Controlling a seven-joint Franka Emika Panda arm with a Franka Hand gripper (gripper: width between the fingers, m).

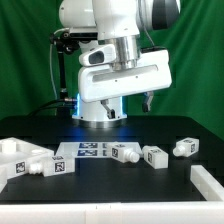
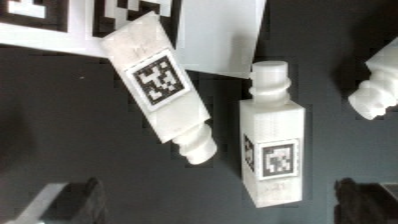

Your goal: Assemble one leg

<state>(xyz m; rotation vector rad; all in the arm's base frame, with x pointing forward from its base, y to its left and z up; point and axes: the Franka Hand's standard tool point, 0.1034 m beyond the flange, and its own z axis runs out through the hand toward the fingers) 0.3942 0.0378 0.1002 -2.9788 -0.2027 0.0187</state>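
Several white legs with square tags lie on the black table. In the exterior view one leg (image 1: 122,153) lies at the marker board's edge, another leg (image 1: 155,157) just to its right, a third (image 1: 185,147) further right, and one (image 1: 50,165) at the left. In the wrist view a tilted leg (image 2: 160,85) lies partly on the marker board (image 2: 214,35). A second leg (image 2: 272,130) lies beside it and a third (image 2: 374,85) is at the frame's edge. My gripper (image 1: 127,105) hangs open and empty above the middle legs. Its fingertips (image 2: 71,200) show spread wide in the wrist view.
The marker board (image 1: 85,150) lies flat at the table's middle. A white blocky part (image 1: 14,155) sits at the exterior view's left. A flat white panel (image 1: 210,180) lies at the front right corner. The robot base stands behind, before a green curtain.
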